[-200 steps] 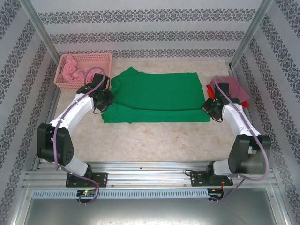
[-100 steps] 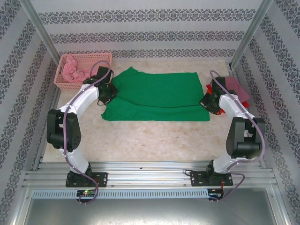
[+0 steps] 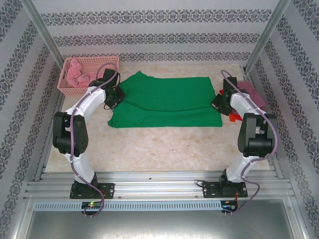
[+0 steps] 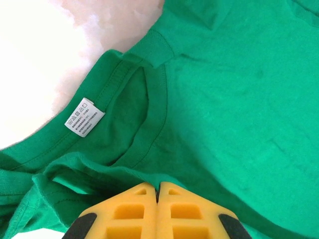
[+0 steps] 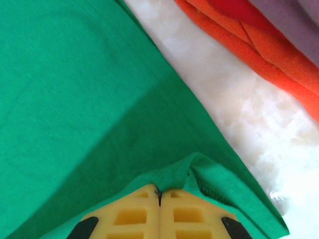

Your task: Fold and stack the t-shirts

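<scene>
The left gripper is pinched closed on the green t-shirt below its collar. The right gripper is clamped tight on the shirt's side edge. From the right gripper, the orange t-shirt lies near at 1 o'clock. Bare tabletop opens at 3 o'clock.

green t-shirt | mid-table, part-folded || folded stack | right edge

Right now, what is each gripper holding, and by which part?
Both pinch the bright green cloth t-shirt: left gripper at a fold beside the neck collar, right gripper at the hem edge.
</scene>
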Action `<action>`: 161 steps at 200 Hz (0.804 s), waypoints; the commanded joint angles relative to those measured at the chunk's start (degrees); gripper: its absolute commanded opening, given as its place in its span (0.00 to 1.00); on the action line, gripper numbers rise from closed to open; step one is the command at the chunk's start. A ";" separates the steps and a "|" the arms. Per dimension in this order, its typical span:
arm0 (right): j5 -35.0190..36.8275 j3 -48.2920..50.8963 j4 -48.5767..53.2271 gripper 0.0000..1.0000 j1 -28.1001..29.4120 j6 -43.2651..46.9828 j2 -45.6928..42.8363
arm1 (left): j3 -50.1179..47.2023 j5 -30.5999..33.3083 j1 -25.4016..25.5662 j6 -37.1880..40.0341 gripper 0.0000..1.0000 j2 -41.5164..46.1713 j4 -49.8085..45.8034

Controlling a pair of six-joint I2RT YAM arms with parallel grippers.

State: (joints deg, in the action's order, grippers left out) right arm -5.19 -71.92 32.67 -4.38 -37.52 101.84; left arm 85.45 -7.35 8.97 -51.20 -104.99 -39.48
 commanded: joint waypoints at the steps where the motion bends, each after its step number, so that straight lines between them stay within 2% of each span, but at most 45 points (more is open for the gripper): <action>1: 1.16 -2.12 0.08 0.00 -0.10 0.77 1.88 | 1.98 0.03 -1.03 1.26 0.00 -1.11 -0.81; 138: 2.84 -5.16 -1.28 0.00 -0.19 0.78 7.82 | 7.57 -1.17 -1.58 2.81 0.00 -8.23 -0.47; 161: 2.27 -5.18 -1.92 0.00 -0.14 0.90 8.11 | 8.67 -1.55 -1.58 2.86 0.04 -9.56 0.01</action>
State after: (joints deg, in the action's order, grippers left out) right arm -4.29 -75.48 32.16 -4.38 -37.12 108.81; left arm 91.72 -8.19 8.45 -49.69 -113.23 -39.42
